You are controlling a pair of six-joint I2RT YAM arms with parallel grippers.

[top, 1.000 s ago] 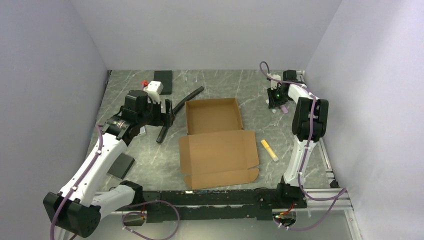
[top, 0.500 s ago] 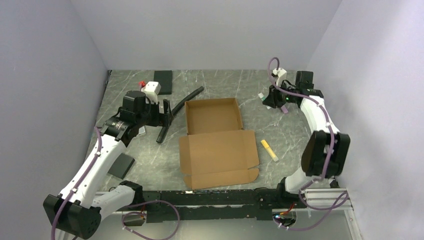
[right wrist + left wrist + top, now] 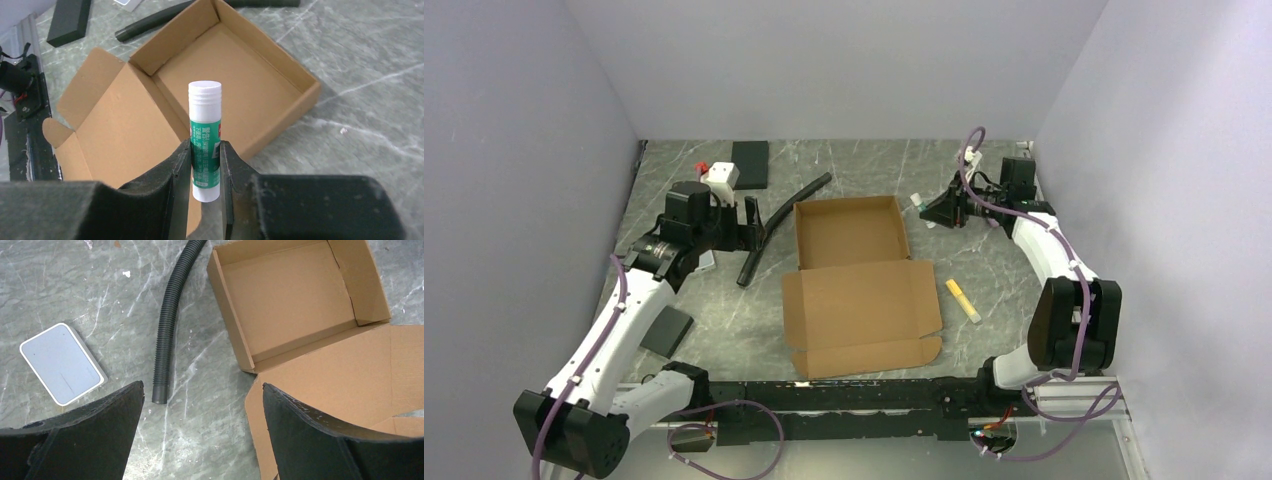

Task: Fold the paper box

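Observation:
The paper box (image 3: 854, 270) is brown cardboard in the middle of the table, its tray upright at the far end and its lid and flaps lying flat toward me. It also shows in the left wrist view (image 3: 295, 305) and the right wrist view (image 3: 225, 85). My left gripper (image 3: 202, 405) is open and empty, above the table just left of the box's tray. My right gripper (image 3: 205, 150) is shut on a green and white glue stick (image 3: 205, 130), held in the air right of the box's tray (image 3: 929, 212).
A black corrugated hose (image 3: 779, 225) lies left of the box. A white flat device (image 3: 62, 363) lies left of the hose. A black block (image 3: 750, 163) sits at the back, another dark block (image 3: 667, 330) near left. A yellow stick (image 3: 962, 299) lies right of the lid.
My right arm has swung out and brought its gripper with the glue stick leftward toward the box's right side. My left gripper has barely moved.

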